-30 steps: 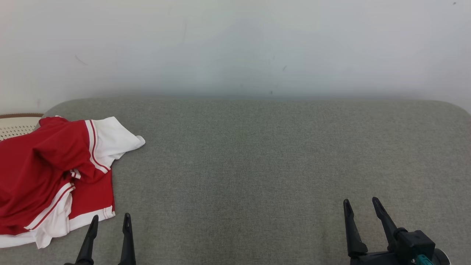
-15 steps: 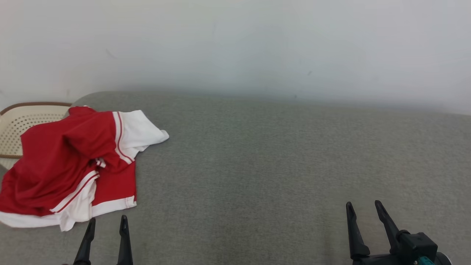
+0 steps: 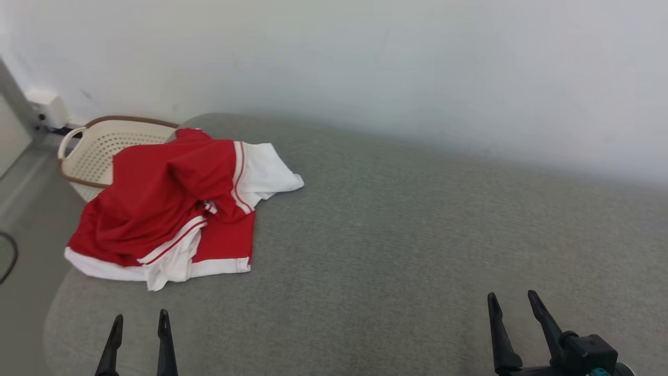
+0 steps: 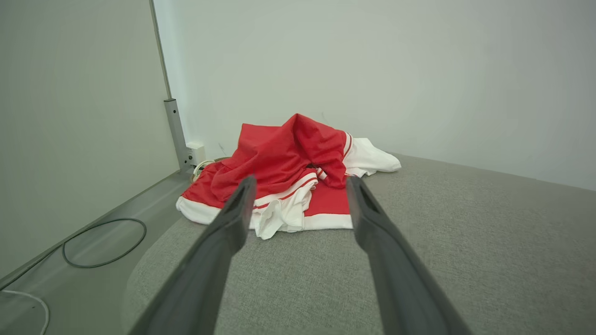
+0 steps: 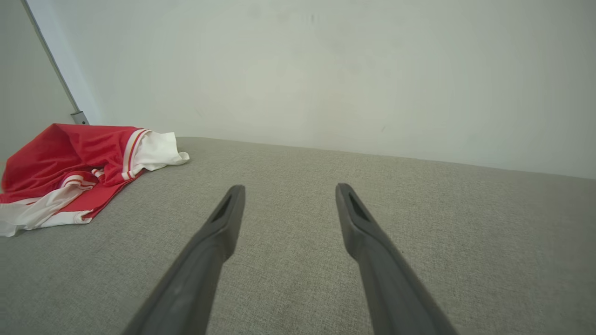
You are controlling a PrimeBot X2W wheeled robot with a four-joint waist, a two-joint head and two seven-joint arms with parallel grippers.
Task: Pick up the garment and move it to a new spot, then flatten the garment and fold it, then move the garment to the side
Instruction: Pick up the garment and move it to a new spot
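Red garment unmoved; head view has swung left, revealing basket.

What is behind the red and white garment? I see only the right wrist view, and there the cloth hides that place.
Observer: In the head view, a cream basket with holes and a brown rim stands behind the garment, past the far left corner of the grey surface. The cloth partly hides it.
Operator: And where is the left gripper?
Observer: The left gripper is open and hangs short of the garment's near hem, apart from it.
Operator: Is anything on the floor on that side?
Observer: Yes, a dark cable lies in a loop on the floor, left of the surface.
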